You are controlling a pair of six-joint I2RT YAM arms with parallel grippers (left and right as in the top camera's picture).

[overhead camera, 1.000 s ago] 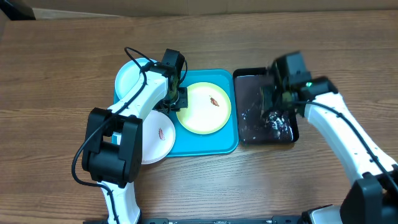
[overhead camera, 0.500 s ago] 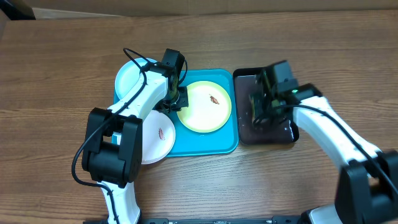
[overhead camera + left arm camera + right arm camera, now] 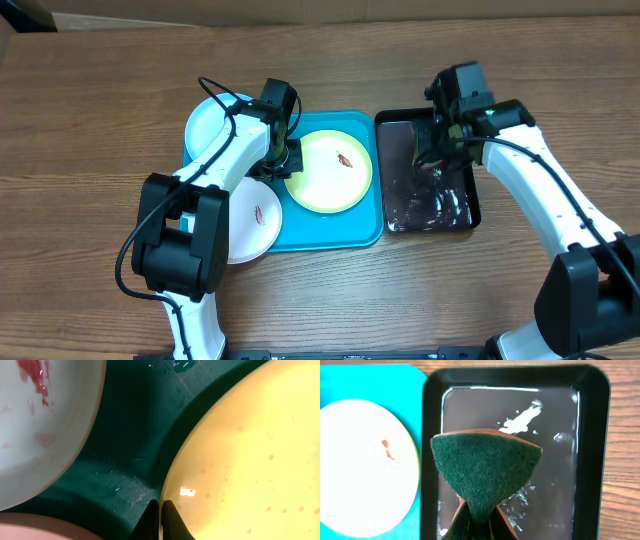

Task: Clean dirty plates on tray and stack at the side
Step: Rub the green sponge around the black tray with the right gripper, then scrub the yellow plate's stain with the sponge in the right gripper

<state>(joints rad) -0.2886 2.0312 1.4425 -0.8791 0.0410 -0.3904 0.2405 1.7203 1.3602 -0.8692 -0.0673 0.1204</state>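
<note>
Right claw [image 3: 477, 510] has shifted, pinching green scouring sponge [image 3: 485, 470], glossy black tray [image 3: 592, 460] beneath it (for wetting, I think). Left claw [image 3: 160, 510] pinches yellow-green-rimmed round plate [image 3: 240, 460], steadying it.

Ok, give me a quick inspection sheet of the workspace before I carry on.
Surface: wooden table; no spills seen outside the trays.
Job's things: tray holds the yellow-green plate, smeared; light-blue plate and white plate overhang its left end, the white one smeared.
Clutter: black tray, wet with foam, right of the turquoise tray.
Grippers: left gripper shut at the yellow-green plate's rim; right gripper shut on a green sponge over the black tray.
Cables: black cable loops over the left arm.
Surroundings: dark object at the far left corner; otherwise nothing seen.
</note>
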